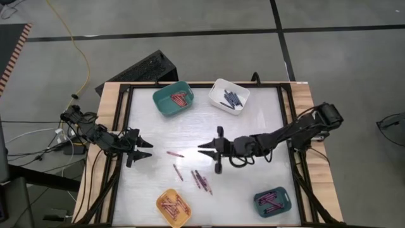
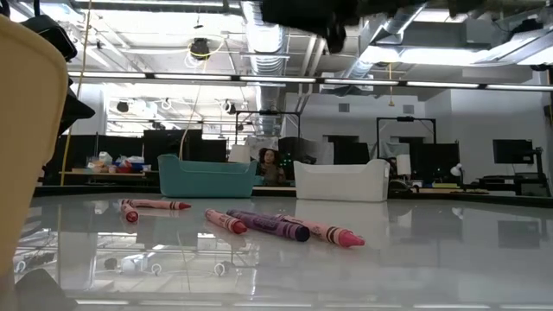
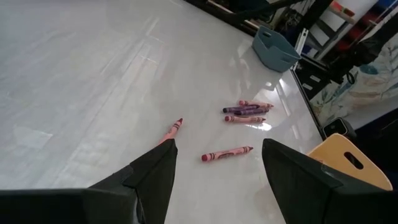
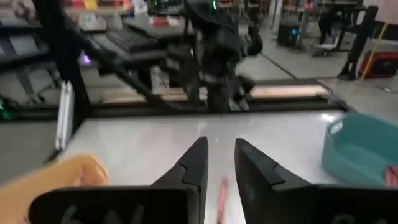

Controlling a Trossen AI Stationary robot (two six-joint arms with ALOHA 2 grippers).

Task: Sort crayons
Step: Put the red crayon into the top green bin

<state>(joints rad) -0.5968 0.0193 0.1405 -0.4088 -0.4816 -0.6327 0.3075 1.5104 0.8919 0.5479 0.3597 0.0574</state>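
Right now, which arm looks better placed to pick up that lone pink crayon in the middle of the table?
Probably the right. The right gripper points straight at the pink crayon, which shows between its narrowly parted fingers in the right wrist view. The left gripper hangs open slightly farther off on the other side.

We see a glossy white table top (image 1: 190, 126) in the middle of the high view, smooth enough to mirror the ceiling lights; in the low view it reflects the crayons (image 2: 259, 225) lying on it. The crayons wear matt paper wrappers with bare waxy tips. The table's edges (image 1: 111, 120), at left and right, look like pale raw wood, with a dark metal frame (image 1: 202, 84) inside them. The bins look like smooth plastic: a teal one (image 1: 172, 99) and a white one (image 1: 229, 95) at upper centre, a yellow one (image 1: 173, 208) at the bottom. The floor (image 1: 190, 38) beyond looks like matt grey concrete.
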